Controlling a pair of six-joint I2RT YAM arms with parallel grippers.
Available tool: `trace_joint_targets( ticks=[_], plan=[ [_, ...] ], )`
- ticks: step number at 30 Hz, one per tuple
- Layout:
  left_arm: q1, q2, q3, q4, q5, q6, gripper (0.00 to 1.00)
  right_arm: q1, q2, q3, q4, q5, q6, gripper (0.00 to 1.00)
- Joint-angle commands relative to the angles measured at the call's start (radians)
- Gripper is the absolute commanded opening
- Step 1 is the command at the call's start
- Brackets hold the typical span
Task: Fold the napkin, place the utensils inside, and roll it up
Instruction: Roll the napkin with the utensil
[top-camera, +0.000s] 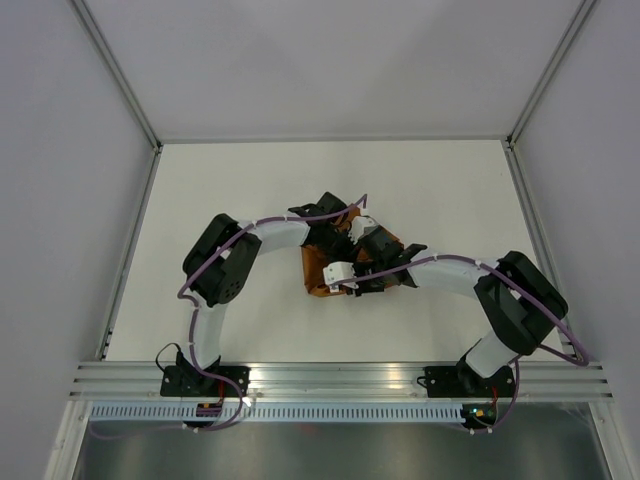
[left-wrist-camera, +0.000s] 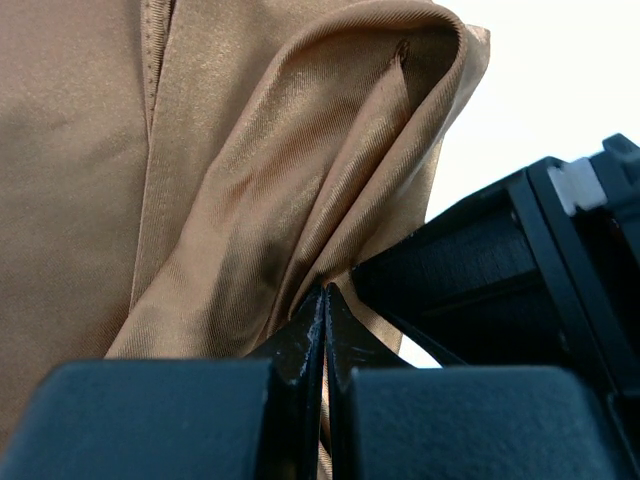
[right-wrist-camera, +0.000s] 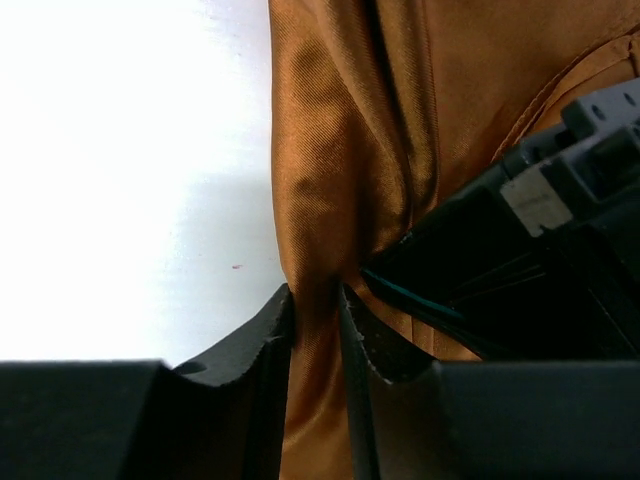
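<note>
Inside the right end effector (right-wrist-camera: 315, 300), napkin (right-wrist-camera: 340, 150) bunches.

- Rt gripper (right-wrist-camera: 315, 305) at bottom edge: two black fingers (right-wrist-camera: 250, 340) point up w/ a narrow gap between.
- Napkin (right-wrist-camera: 340, 150): rust-brown, slight sheen, bunched into a vertical ridge running top to bottom.
- Ridge narrows where it passes thru the gap; both fingers press on its sides.
- More cloth spreads flatter to upper rt.
- White table (right-wrist-camera: 120, 150) fills the left half, w/ soft shadow beside the ridge and a tiny red speck (right-wrist-camera: 237, 267).
- Left arm (right-wrist-camera: 560, 250): black body w/ grey-white block on the rt, over the cloth, just beside the rt finger.
- Thin teal streak (right-wrist-camera: 410, 292) along its lower edge; can't tell what it is.
</note>
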Motion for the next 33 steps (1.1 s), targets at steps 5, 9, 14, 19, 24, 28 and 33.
trace_joint_targets(
  ticks=[5, 9, 14, 19, 24, 28, 33],
  plan=[
    [0.008, 0.048, 0.018, -0.034, 0.036, -0.048, 0.02, -0.069, 0.089, 0.012, -0.265, -0.069, -0.004, 0.15],
    [0.018, 0.040, 0.012, -0.019, 0.055, -0.086, 0.02, -0.119, 0.109, 0.064, -0.341, -0.141, -0.027, 0.07],
    [0.031, 0.007, -0.019, 0.060, 0.065, -0.149, 0.02, -0.167, 0.153, 0.136, -0.454, -0.228, -0.064, 0.01],
    [0.053, -0.039, -0.072, 0.156, 0.067, -0.240, 0.02, -0.187, 0.193, 0.185, -0.529, -0.271, -0.113, 0.01],
    [0.082, -0.125, -0.150, 0.298, 0.001, -0.374, 0.02, -0.224, 0.279, 0.292, -0.684, -0.347, -0.191, 0.01],
    [0.099, -0.203, -0.215, 0.389, -0.049, -0.442, 0.02, -0.261, 0.368, 0.389, -0.828, -0.385, -0.272, 0.01],
    [0.099, -0.294, -0.301, 0.491, -0.195, -0.500, 0.02, -0.285, 0.484, 0.516, -1.007, -0.425, -0.351, 0.01]
  ],
)
